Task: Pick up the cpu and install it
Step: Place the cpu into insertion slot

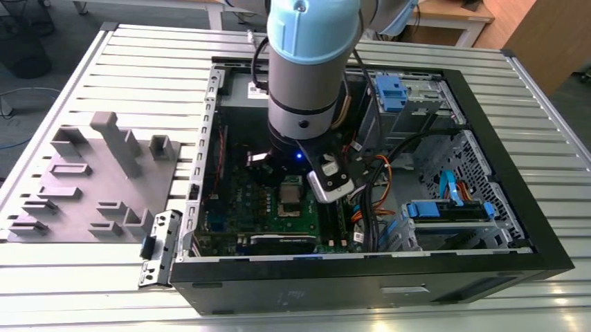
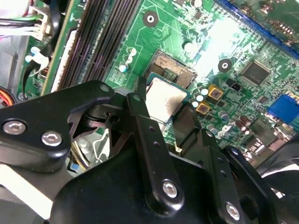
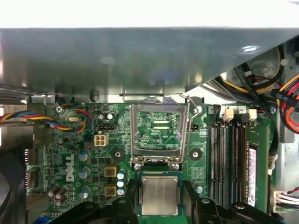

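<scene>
The gripper (image 3: 160, 189) is opening around the cpu (image 3: 160, 197), with a black finger (image 3: 131, 200) at each of two opposite edges. The cpu lies flat, metal top upward. It is near-square with no clear long axis, and its edges run parallel to the raised socket frame (image 3: 160, 133) just beside it. The second wrist view shows the socket (image 2: 174, 69) exposed past the cpu's far edge. Memory slots (image 3: 223, 158) and yellow components (image 3: 110, 171) flank it closely. In the exterior view the computer case (image 1: 369, 277) walls stand well apart from the arm (image 1: 309, 69).

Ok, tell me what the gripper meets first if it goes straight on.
Probably the open socket on the motherboard: the gripper, opening around the cpu, points down at it. Depth is unclear.
</scene>
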You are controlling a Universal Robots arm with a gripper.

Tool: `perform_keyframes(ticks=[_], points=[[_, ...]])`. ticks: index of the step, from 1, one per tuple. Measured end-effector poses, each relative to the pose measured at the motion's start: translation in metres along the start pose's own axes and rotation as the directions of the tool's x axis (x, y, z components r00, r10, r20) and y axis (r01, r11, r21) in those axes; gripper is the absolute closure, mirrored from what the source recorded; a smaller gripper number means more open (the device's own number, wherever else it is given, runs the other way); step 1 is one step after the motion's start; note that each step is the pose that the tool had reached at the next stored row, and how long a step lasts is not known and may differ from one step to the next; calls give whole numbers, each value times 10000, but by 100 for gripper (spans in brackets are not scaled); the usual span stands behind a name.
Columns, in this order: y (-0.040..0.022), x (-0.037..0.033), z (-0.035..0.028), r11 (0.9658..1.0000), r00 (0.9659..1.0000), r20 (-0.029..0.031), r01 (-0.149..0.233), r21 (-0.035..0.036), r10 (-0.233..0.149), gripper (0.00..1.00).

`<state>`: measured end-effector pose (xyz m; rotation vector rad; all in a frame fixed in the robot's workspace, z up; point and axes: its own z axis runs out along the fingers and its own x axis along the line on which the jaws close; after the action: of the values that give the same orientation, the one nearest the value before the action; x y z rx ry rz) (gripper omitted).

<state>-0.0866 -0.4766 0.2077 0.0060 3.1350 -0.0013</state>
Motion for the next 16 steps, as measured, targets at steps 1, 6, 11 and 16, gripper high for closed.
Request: perform_keyframes(ticks=[1,6,11,16], points=[[-2,10,3,10000,10000,2,0,0,0,53],[-22,19,18,10000,10000,3,0,1,0,53],[-70,18,25,10000,10000,2,1,5,-1,53],[-92,12,30,10000,10000,2,0,4,0,53]])
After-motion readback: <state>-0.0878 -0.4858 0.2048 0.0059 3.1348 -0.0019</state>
